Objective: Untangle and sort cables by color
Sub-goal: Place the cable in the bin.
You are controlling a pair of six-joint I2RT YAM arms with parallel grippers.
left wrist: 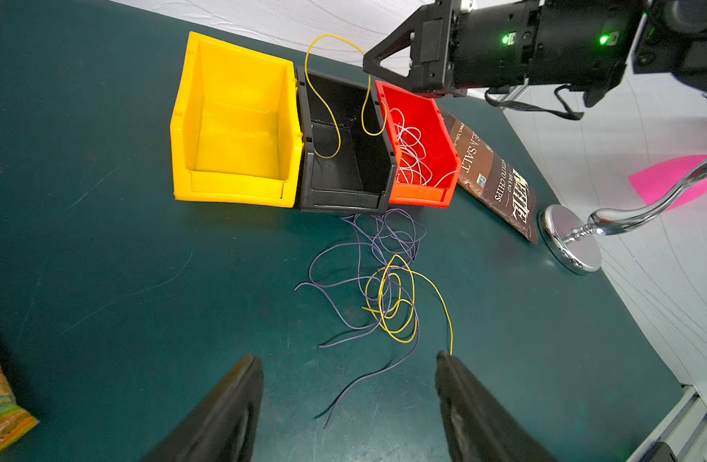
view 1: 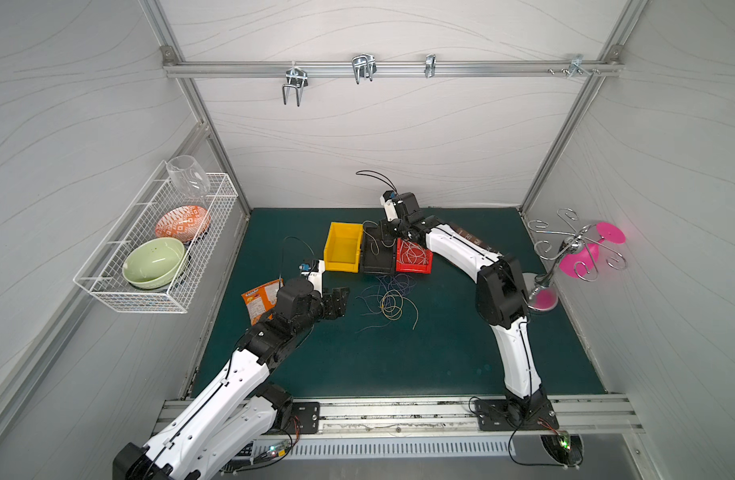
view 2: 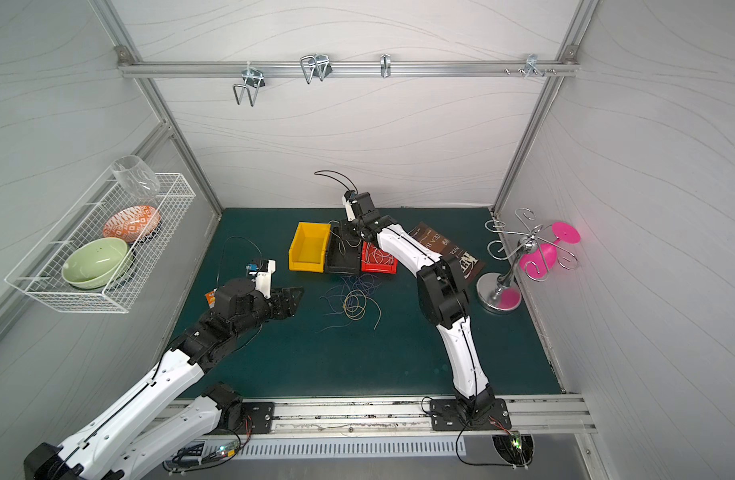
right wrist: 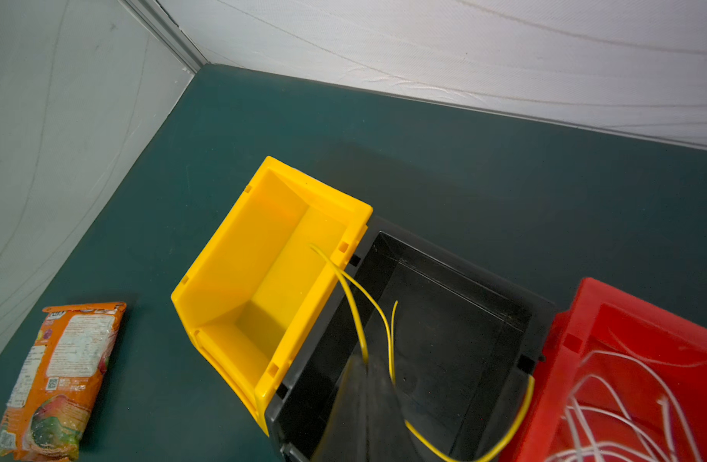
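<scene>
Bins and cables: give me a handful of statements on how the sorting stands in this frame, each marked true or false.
1. The yellow bin is empty. True.
2. The right pincer is shut on a yellow cable that hangs over the black bin. True.
3. The white cables lie in the black bin. False: they lie in the red bin.
4. The left pincer is shut on a cable. False: it is open and holds nothing.
5. Every cable is in a bin. False: purple cables and loose yellow cables lie tangled on the mat in front of the bins.
</scene>
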